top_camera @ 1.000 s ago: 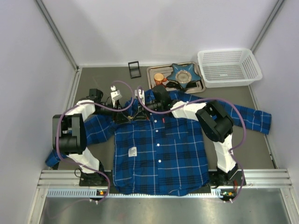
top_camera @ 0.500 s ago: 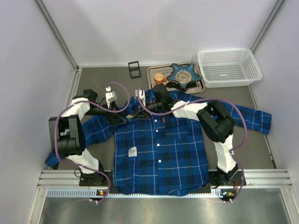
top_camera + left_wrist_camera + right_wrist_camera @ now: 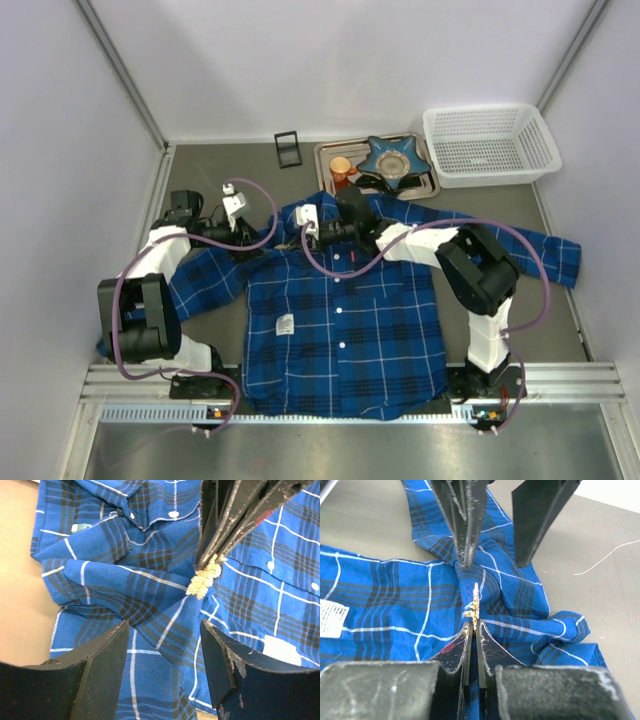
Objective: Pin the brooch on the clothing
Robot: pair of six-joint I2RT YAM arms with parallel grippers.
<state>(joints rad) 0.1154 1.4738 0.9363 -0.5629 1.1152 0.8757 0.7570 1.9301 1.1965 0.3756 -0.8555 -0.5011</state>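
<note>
The plaid shirt [image 3: 340, 330] lies flat on the table, collar at the far side. My right gripper [image 3: 475, 625] is shut on the small pale gold brooch [image 3: 475, 606] and holds it above a bunched fold of the shirt [image 3: 385, 595] by the collar. In the left wrist view the brooch [image 3: 203, 580] hangs at the right gripper's tips above the shirt [image 3: 100, 580]. My left gripper [image 3: 165, 625] is open and empty, its jaws on either side of the fold, just short of the brooch. It also shows in the right wrist view [image 3: 495, 560]. In the top view both grippers, left [image 3: 255, 243] and right [image 3: 288, 240], meet at the collar's left.
A metal tray [image 3: 425, 185] at the back holds a blue star-shaped dish [image 3: 392, 158] and an orange cup [image 3: 341, 166]. A white basket [image 3: 490, 143] stands at the back right. A small black stand [image 3: 288, 148] sits left of the tray.
My left arm has drawn back to the left, away from the collar. My right arm's elbow has swung right and its wrist has shifted slightly to the right and towards the front.
</note>
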